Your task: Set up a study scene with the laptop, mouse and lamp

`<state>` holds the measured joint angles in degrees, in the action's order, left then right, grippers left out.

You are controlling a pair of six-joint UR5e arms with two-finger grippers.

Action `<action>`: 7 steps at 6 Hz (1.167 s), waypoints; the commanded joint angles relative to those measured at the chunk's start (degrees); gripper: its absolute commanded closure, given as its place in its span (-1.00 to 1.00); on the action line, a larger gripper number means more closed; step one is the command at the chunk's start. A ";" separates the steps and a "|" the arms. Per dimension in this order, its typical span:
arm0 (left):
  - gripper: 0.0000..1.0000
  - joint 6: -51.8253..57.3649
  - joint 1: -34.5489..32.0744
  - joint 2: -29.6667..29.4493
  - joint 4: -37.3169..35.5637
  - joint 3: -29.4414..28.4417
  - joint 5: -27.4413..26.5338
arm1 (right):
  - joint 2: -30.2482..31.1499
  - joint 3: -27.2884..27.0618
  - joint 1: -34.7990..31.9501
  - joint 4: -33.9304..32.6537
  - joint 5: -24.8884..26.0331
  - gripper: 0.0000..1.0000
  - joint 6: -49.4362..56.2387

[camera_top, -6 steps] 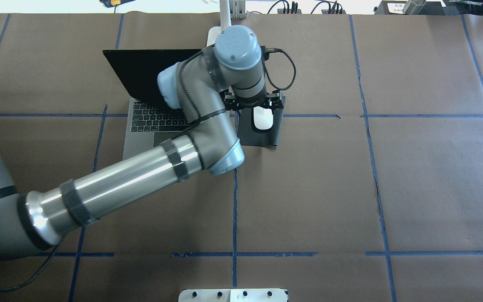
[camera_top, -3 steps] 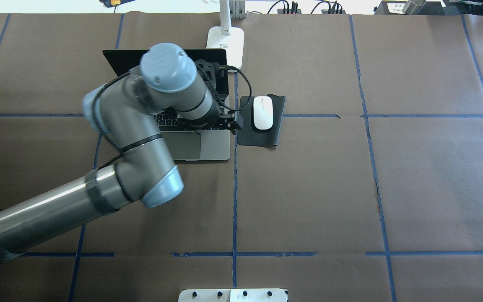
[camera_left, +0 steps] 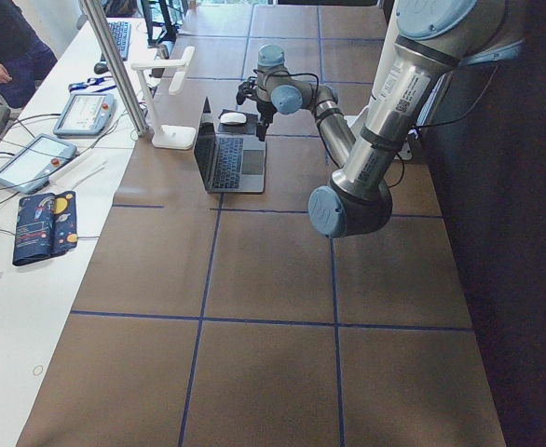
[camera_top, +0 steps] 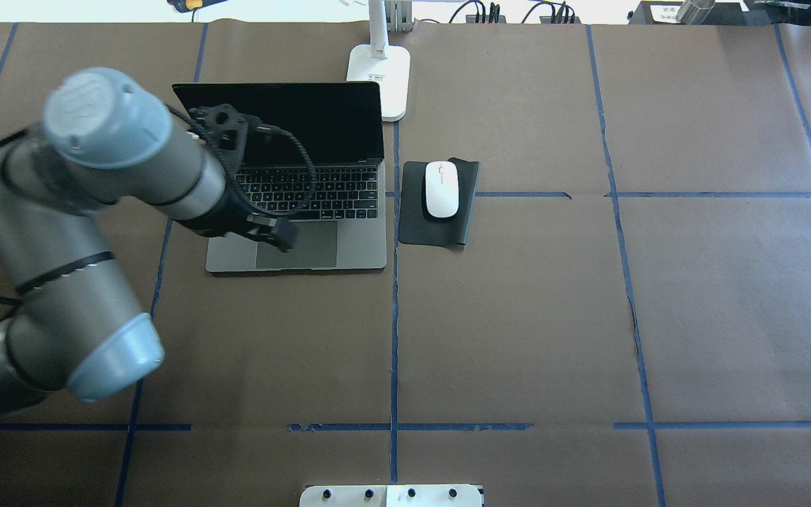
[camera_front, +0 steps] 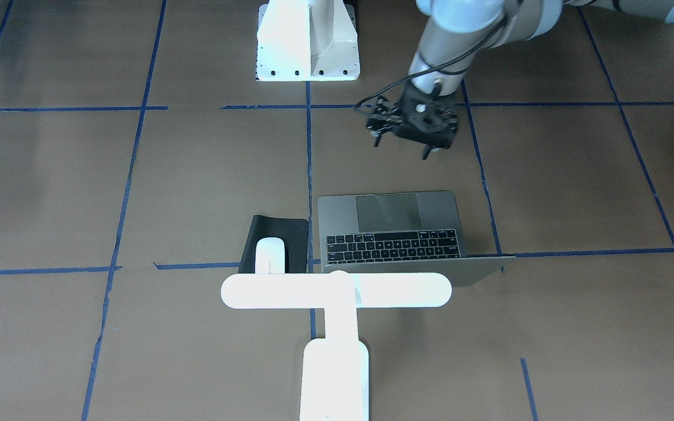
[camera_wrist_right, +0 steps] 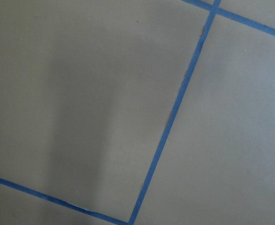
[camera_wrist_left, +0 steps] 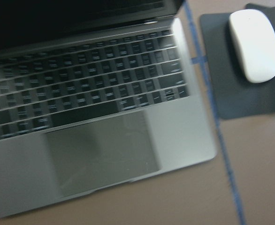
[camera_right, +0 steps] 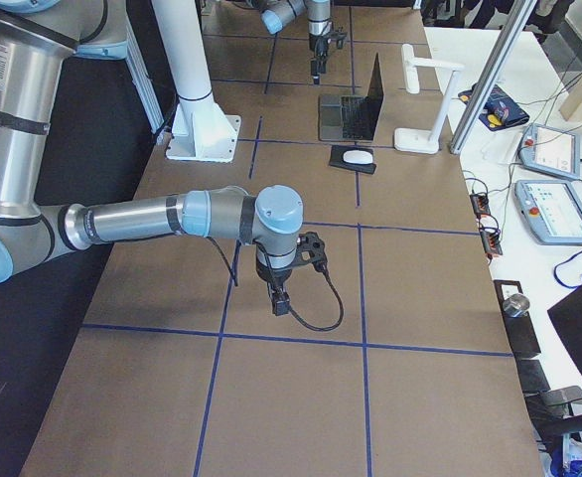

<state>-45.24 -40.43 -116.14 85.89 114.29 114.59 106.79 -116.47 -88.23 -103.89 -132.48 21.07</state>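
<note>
The grey laptop (camera_top: 349, 239) stands open at the table's far middle, with its screen dark. The white mouse (camera_top: 441, 189) lies on a black mat (camera_top: 419, 227) just right of it. The white lamp (camera_top: 379, 70) stands behind them, and its bar (camera_front: 278, 290) hangs over the laptop's back edge. My left gripper (camera_front: 401, 149) is open and empty, in the air over the laptop's front edge (camera_top: 275, 232). The left wrist view shows the laptop (camera_wrist_left: 184, 136) and the mouse (camera_wrist_left: 255, 44). My right gripper (camera_right: 281, 298) hovers low over bare table, and it is open.
A white boxy pedestal (camera_front: 308, 41) stands at the robot's side of the table. A bench with tablets and cables (camera_right: 549, 199) runs along the far side behind a metal post (camera_left: 115, 65). Brown paper with blue tape lines covers the table.
My left gripper has drawn back from over the mouse, moving left across the laptop and toward the robot. The mouse stays on the mat.
</note>
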 commanded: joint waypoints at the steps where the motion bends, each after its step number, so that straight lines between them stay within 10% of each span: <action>1: -1.00 19.47 -11.00 11.23 -2.57 4.53 5.77 | 0.26 1.15 -1.50 0.00 0.03 -1.00 0.11; 7: -1.00 55.83 -42.75 35.87 -2.49 -2.73 18.90 | 0.79 2.13 -2.56 0.00 -0.15 -1.00 -0.06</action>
<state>6.29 -78.08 -82.67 83.34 113.94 131.30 107.58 -114.44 -90.79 -103.89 -132.59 21.04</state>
